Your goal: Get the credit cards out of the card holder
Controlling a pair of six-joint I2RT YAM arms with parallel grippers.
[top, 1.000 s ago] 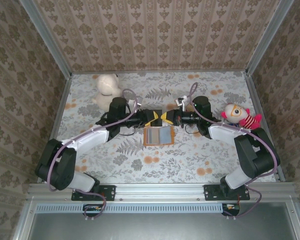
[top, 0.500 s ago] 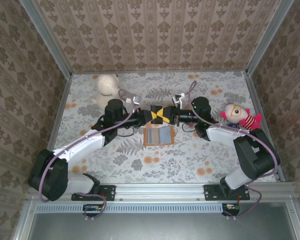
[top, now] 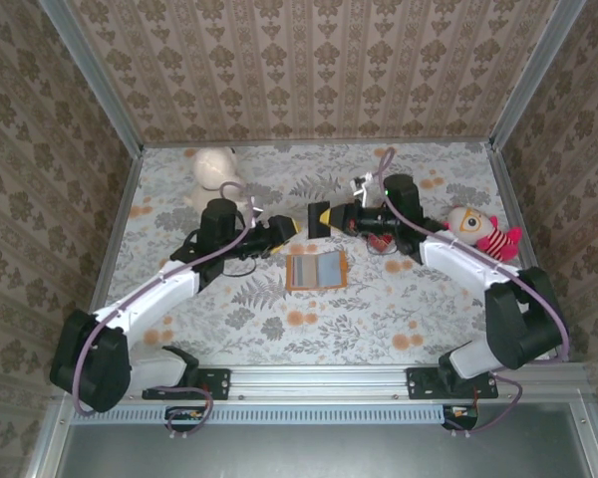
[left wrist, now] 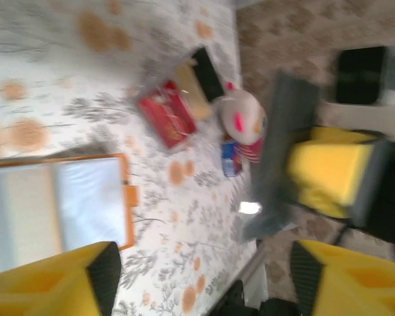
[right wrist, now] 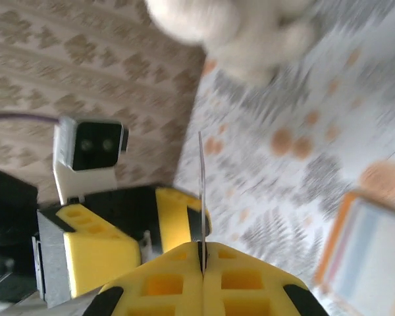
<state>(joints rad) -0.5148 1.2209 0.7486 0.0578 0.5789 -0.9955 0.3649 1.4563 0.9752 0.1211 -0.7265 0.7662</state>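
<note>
right wrist: credit card (right wrist: 201,178) edge-on, pinched by right gripper (right wrist: 202,249) (a dark rectangle in top view); card holder (top: 316,270) at its 6 o'clock; left gripper (left wrist: 201,282) open.

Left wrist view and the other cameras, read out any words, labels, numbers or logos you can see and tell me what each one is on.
No text can be read in any view.
red card lying loose: pale marks, too blurred to read.
card holder: plain pages, no lettering seen.
thin card in the right hand: seen edge-on in right wrist view, a dark rectangle in top view, no lettering readable.
</note>
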